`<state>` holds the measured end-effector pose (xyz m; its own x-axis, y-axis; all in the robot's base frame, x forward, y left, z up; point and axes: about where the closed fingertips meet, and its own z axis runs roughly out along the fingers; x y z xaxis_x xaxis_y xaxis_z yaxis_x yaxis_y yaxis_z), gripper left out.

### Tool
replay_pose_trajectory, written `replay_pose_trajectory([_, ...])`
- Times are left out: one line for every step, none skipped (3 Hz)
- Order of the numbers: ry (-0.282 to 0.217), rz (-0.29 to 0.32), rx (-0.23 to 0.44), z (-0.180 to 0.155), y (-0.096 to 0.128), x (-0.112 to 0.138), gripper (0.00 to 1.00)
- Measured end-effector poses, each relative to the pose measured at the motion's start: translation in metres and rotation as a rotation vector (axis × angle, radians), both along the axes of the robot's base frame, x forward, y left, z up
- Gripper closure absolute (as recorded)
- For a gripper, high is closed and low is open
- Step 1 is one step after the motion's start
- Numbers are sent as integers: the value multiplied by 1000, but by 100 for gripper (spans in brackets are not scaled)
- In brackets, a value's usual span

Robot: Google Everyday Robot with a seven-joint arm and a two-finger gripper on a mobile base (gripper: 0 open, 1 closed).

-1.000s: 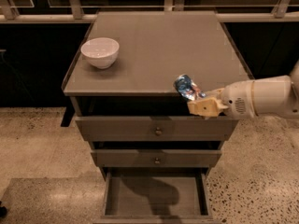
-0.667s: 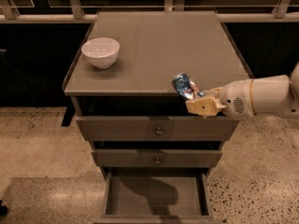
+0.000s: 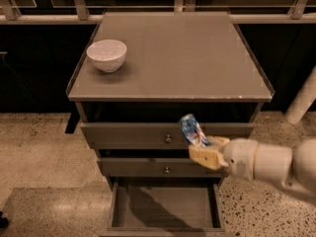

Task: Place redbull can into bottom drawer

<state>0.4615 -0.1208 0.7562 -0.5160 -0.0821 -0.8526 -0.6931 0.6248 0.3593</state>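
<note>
camera view shows the gripper [image 3: 206,151] pinching the redbull can [image 3: 192,131] before the upper drawers; best lower it steadily over the open bottom drawer [image 3: 163,209].

1. The bowl [image 3: 107,55] stands on the table [image 3: 187,53], near its left edge.
2. Under the tabletop three drawers stack: top drawer [image 3: 133,135], middle drawer [image 3: 138,167] and bottom drawer [image 3: 165,209], the last pulled out forward.
3. The tool [image 3: 201,148] hangs before the two upper drawers, right of their knobs and above the bottom drawer's right part.
4. The can [image 3: 191,130] sits tilted in the tool, leaning up and left across the top drawer's front.
5. The arm [image 3: 266,164] reaches in from the right.
</note>
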Motion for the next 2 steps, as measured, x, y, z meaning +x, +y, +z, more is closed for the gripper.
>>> replay_pose_trajectory([100, -99, 103, -88, -11, -37, 100])
replay_pose_trajectory([100, -99, 103, -88, -11, -37, 100])
